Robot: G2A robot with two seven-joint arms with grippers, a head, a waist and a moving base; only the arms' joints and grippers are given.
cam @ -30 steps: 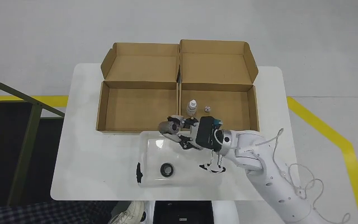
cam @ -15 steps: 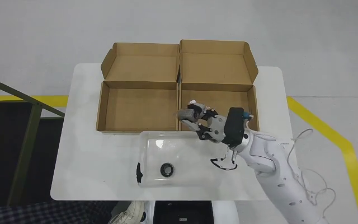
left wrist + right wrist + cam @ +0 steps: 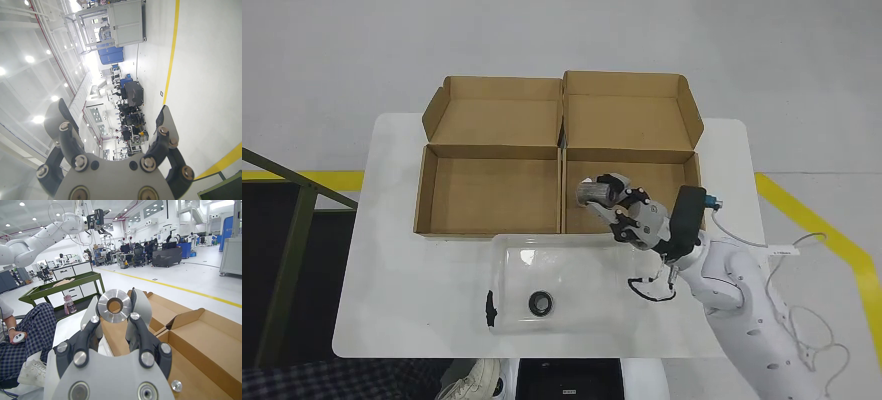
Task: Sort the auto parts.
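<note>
My right gripper point(image 3: 594, 190) is shut on a silvery metal cylinder point(image 3: 121, 313) with a round centre hole, gripped by its sides. In the top view the cylinder point(image 3: 587, 191) hangs over the left part of the right cardboard box point(image 3: 685, 200). A small metal disc point(image 3: 176, 385) lies on that box's floor. The clear tray point(image 3: 572, 265) at the table's front holds a black ring point(image 3: 540, 301) and a black part point(image 3: 489, 308). My left gripper point(image 3: 113, 111) is open and holds nothing; the right wrist view shows it point(image 3: 101, 214) raised high above the table.
The left cardboard box point(image 3: 487, 195) lies open beside the right one, both lids folded back. A green cart point(image 3: 62, 287) is at the table's left side and a seated person's legs point(image 3: 36, 321) are close to the table's front edge. A black cable point(image 3: 650, 290) hangs from the right arm over the tray.
My right gripper has carried the metal cylinder from over the tray's back edge to the right and back, over the right box. The arm now covers the small bottle seen there earlier.
</note>
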